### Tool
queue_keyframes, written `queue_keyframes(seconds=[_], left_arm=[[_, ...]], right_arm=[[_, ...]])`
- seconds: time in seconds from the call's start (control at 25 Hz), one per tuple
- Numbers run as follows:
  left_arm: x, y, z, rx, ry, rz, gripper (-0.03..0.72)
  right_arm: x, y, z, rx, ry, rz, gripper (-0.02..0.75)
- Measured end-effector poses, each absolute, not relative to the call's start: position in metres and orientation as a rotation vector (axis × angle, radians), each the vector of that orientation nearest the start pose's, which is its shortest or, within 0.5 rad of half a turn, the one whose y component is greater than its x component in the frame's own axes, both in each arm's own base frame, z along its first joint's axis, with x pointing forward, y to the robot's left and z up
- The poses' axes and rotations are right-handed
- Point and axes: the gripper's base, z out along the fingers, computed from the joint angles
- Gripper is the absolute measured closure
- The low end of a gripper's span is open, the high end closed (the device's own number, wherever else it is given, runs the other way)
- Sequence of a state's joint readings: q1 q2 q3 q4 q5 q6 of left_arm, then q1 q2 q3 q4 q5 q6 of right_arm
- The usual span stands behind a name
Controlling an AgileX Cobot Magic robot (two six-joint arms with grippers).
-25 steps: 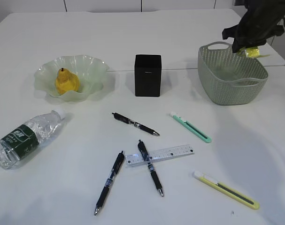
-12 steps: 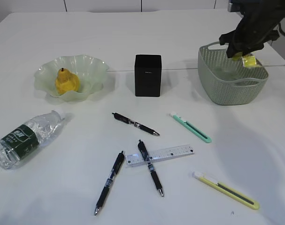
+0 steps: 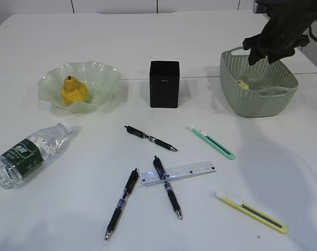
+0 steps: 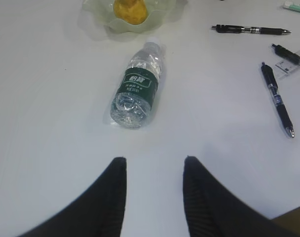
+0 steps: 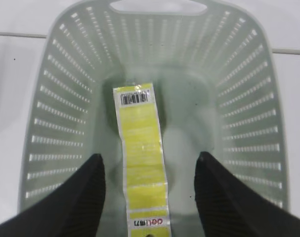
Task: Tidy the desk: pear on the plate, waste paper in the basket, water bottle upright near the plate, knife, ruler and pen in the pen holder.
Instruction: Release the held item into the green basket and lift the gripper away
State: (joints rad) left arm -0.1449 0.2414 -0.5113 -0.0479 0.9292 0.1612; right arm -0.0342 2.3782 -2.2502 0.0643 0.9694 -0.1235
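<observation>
While the white desk (image 3: 148, 47) spreads under everything, we see the sage-green basket (image 3: 252, 102) at its far right with the right gripper (image 5: 150, 170) hanging above it, jaws spread apart and holding nothing. Below them the yellow waste paper (image 5: 141, 158) lies flat on the basket floor, its white barcode end toward the handle cut-out. On the far left, the ruffled green plate (image 3: 103, 78) holds the yellow pear (image 3: 73, 92). The water bottle (image 4: 136, 86) lies on its side on the desk, near the plate, cap toward it; the left gripper (image 4: 154, 170) hovers over bare desk short of the bottle's base, jaws apart and empty. We see the black pen holder (image 3: 164, 83) standing upright between plate and basket. In front of it lie a green utility knife (image 3: 212, 141), a yellow utility knife (image 3: 252, 212) nearer the front edge, and the clear ruler (image 3: 192, 170). One black pen (image 3: 150, 138) lies alone, a second pen (image 3: 167, 186) lies crossed with the ruler, and a third pen (image 3: 121, 203) lies just beside the ruler's left end.
</observation>
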Motion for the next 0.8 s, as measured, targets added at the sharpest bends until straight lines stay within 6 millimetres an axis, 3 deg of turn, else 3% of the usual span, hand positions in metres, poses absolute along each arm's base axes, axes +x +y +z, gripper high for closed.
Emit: queue_keyframes(seconds=[0.2, 0.56, 0.64, 0.8], left_arm=[[0.038, -0.009, 0.287, 0.319, 2.117, -0.043, 0.42], [0.038, -0.009, 0.287, 0.317, 2.113, -0.05, 0.409], [0.039, -0.009, 0.289, 0.314, 2.099, -0.052, 0.36], [0.041, -0.01, 0.292, 0.299, 2.057, -0.056, 0.176]], right_arm=[[0.526, -0.013, 0.238, -0.048, 2.571, 0.037, 0.277], [0.495, -0.011, 0.306, -0.023, 2.548, 0.051, 0.276], [0.484, -0.011, 0.326, 0.006, 2.539, 0.061, 0.276], [0.454, -0.011, 0.373, 0.046, 2.507, 0.063, 0.276]])
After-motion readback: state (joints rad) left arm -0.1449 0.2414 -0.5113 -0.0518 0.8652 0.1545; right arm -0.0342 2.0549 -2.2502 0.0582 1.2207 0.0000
